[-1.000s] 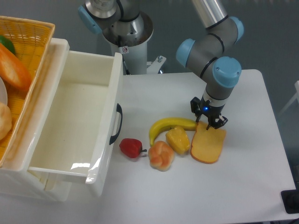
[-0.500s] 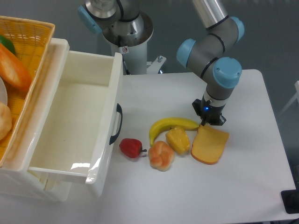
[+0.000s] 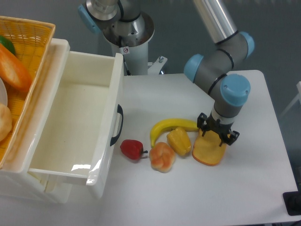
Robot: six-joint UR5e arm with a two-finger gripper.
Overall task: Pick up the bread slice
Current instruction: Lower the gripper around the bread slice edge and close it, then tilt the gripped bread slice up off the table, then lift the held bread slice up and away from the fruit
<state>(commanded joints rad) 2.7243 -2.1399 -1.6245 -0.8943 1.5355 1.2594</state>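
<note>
- White drawer bin (image 3: pixel 70 127), pulled open, with a black handle (image 3: pixel 117 125) on its right wall.
- Woven yellow basket (image 3: pixel 28 35) just left of the bin, holding an orange piece.
- Red pepper (image 3: pixel 131 149) just right of the bin's handle.
- Round orange-pink bun (image 3: pixel 162 157) right of the pepper.
- Small yellow lumpy piece (image 3: pixel 179 141) touching the bun.
- Banana (image 3: pixel 172 128) farther right of the bin, curving above both.

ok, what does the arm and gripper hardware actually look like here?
The arm has silver-grey tube links and grey joint housings with light blue round end caps. The gripper is small and black, with two thin fingers below a short black wrist section. No loose cables visible. A second grey base with blue caps stands behind the table, bearing a small red-and-white sticker.
</note>
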